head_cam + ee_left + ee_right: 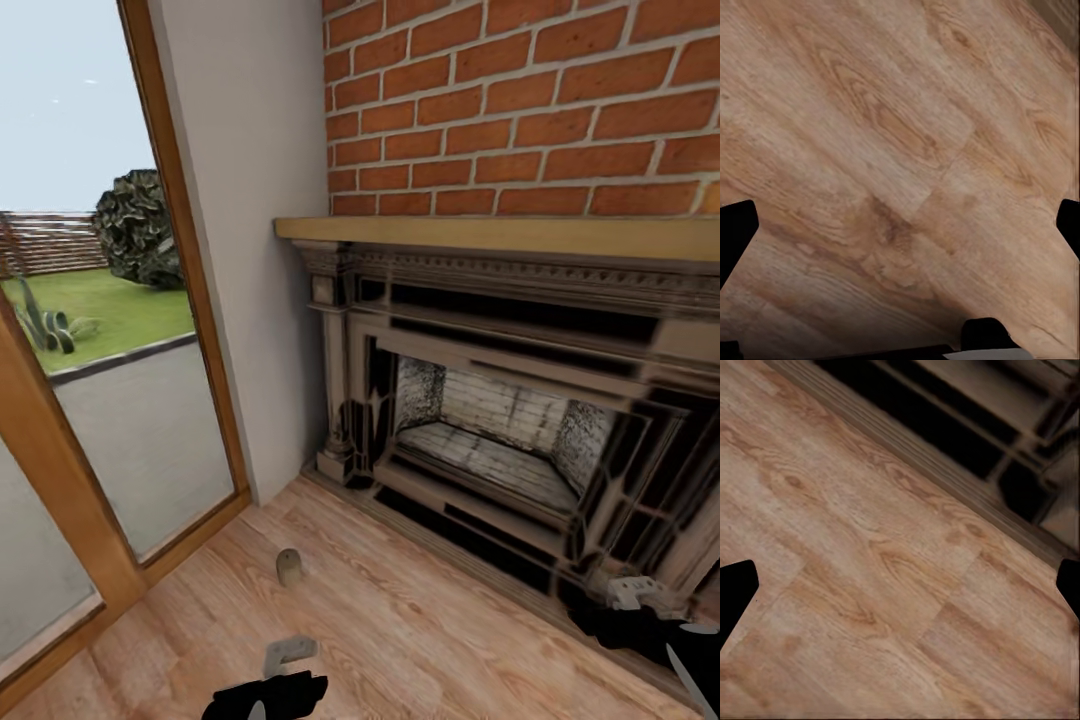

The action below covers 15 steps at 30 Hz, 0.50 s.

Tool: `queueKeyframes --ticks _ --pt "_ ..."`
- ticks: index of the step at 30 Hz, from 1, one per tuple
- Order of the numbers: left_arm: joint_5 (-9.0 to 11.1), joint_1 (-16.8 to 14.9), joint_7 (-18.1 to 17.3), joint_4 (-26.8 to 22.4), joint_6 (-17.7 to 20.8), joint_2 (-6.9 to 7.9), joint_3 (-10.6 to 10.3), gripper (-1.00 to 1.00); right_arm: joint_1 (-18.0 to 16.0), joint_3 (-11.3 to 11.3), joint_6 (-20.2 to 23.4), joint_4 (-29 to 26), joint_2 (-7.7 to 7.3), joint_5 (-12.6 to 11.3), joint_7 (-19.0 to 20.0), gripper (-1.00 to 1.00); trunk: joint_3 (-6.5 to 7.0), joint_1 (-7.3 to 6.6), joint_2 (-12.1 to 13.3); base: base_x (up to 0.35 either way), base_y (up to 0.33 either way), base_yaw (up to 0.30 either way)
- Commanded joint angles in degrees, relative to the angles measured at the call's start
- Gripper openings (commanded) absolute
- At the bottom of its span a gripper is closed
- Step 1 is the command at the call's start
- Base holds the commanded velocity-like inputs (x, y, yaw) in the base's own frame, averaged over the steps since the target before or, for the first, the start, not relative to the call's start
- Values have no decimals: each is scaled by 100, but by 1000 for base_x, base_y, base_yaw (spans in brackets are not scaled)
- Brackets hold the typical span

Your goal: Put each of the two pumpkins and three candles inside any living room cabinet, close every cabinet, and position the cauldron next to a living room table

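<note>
Standing on the wooden floor (420, 620) before the fireplace (500, 440), one candle (288, 567) waits ungathered, both the left tool (900, 225) and right tool (900, 585) spread wide and empty, so most of the task looks left.

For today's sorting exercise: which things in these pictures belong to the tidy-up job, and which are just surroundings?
Job:
- candle, upright on the wood floor
- left gripper, right gripper, both open, empty

Surroundings:
- fireplace surround
- brick wall
- glass door
</note>
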Motion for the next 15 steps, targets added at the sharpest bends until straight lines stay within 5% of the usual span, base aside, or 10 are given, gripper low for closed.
queueKeyframes --ticks 1,15 --pt "35 -2 14 -9 31 -1 0 100 -3 -21 35 -2 5 0 30 100 -6 -2 -4 -195 -287 -278" --pt "39 0 14 -7 31 -4 -1 100 -4 -24 38 2 25 0 22 100 -6 -2 -4 -218 -276 -279"
